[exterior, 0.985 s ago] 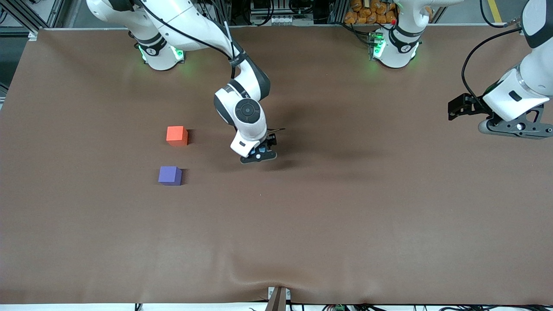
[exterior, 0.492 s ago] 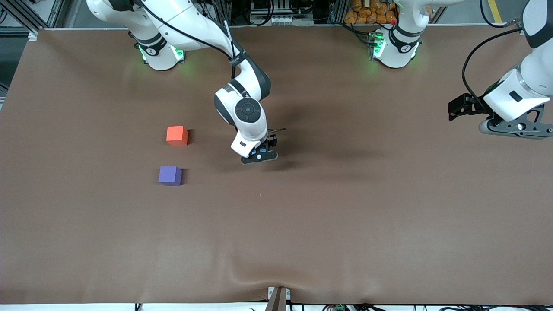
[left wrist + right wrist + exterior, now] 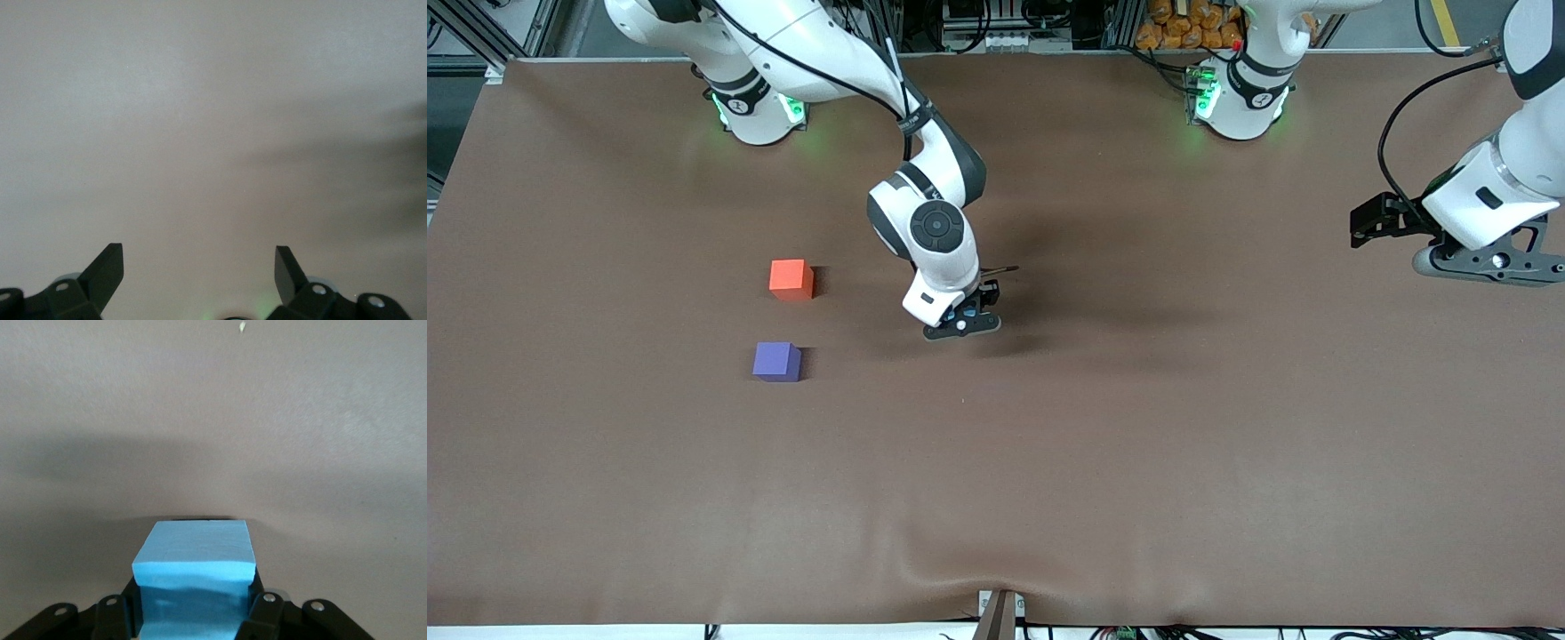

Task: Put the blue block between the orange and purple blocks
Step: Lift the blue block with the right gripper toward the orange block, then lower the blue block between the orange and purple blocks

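- While mostly hidden under the right gripper (image 3: 961, 325), blue block (image 3: 193, 577) sits clamped between its fingers, above brown table (image 3: 1138, 444), at three o'clock from orange block (image 3: 791, 278) and purple block (image 3: 776, 361).
- Waits with fingers spread at its end: left gripper (image 3: 199, 267).

- The orange block (image 3: 791, 278) and the purple block (image 3: 776, 362) sit on the tabletop (image 3: 1138, 427) toward the right arm's end, apart, the purple one nearer the front camera.
- The blue block (image 3: 195, 577) sits between the right gripper (image 3: 960, 325) fingers, over the tabletop's middle.
- The left gripper (image 3: 199, 267) hangs over the left arm's end.
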Robot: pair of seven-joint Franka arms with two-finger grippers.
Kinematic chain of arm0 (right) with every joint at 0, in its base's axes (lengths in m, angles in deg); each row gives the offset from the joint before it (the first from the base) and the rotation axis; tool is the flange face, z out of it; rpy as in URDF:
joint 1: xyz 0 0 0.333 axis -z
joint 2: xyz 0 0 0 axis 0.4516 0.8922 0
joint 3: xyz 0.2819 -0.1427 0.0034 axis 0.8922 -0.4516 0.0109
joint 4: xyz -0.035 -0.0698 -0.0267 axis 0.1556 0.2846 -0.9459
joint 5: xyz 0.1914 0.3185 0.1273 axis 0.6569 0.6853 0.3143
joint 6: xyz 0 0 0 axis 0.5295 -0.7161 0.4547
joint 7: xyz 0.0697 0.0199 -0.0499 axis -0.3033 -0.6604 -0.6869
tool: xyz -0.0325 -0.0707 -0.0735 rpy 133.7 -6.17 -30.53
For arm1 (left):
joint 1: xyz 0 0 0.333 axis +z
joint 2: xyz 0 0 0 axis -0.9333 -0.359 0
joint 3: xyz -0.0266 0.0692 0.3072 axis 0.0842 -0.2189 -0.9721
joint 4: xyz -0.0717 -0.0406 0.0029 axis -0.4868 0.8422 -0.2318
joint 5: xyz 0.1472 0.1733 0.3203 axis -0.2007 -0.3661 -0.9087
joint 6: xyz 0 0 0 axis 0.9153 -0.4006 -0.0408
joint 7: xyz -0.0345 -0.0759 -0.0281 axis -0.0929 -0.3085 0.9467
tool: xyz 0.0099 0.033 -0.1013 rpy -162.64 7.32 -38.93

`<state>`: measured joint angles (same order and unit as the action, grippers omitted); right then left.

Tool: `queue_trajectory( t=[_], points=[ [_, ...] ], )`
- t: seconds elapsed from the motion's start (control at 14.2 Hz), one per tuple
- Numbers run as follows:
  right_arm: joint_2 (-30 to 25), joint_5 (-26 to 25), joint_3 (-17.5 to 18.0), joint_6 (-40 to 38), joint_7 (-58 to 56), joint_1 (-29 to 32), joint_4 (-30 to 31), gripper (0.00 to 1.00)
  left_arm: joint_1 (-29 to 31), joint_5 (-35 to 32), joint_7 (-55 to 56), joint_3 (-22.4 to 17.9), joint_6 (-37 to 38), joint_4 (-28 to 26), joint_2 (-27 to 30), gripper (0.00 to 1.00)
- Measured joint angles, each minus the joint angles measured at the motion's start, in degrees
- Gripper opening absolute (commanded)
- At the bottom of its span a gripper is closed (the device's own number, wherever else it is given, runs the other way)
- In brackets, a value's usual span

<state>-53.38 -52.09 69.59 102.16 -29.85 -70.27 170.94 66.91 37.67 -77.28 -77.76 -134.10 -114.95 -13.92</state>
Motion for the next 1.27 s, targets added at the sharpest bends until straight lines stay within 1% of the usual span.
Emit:
queue_trajectory(
  t=[0.28,0.7,0.98,1.27],
  points=[
    [-3.0,0.0,-0.2,-5.4,-0.3,2.7,-0.8,0.09,0.0,0.0,0.0,0.0,0.0,0.0,0.0,1.0],
    [-8.4,0.0,-0.2,-14.4,-6.2,8.6,-0.8,0.08,0.0,0.0,0.0,0.0,0.0,0.0,0.0,1.0],
    [-12.1,0.0,-0.3,-20.4,-12.0,14.4,-0.6,0.08,0.0,0.0,0.0,0.0,0.0,0.0,-0.2,1.0],
    [-16.1,0.5,-0.4,-22.4,-18.8,21.2,2.6,0.08,0.0,0.0,0.0,0.0,0.0,0.0,-0.2,1.0]
  ],
)
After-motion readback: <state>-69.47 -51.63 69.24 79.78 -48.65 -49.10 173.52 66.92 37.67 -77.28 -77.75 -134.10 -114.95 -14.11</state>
